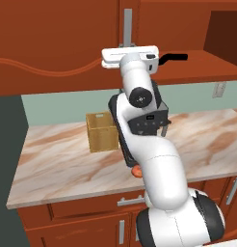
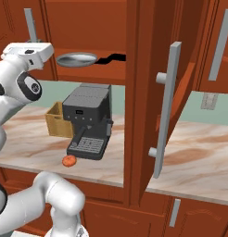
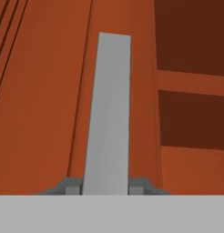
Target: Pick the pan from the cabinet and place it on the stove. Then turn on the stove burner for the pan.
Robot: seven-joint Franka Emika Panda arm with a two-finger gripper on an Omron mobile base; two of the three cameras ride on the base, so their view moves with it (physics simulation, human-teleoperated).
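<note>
The red-brown cabinet (image 1: 58,43) hangs above the counter. Its left door is closed and its right door (image 2: 143,92) is swung open. Inside, on the shelf, lies the silver-grey pan (image 2: 76,59), its dark handle (image 1: 174,57) pointing right. My gripper (image 3: 106,184) is raised to the left door and is shut on its vertical silver bar handle (image 1: 127,26). In the hand view the bar (image 3: 109,113) runs up between the two fingertips (image 3: 73,185). The pan is just right of my hand (image 2: 28,53). The stove is out of view.
A dark coffee machine (image 2: 88,120) and a wicker basket (image 1: 102,131) stand on the marble counter (image 1: 58,164). A small orange-red fruit (image 2: 68,160) lies near the counter's front edge. The open right door's long handle (image 2: 164,111) juts out over the counter.
</note>
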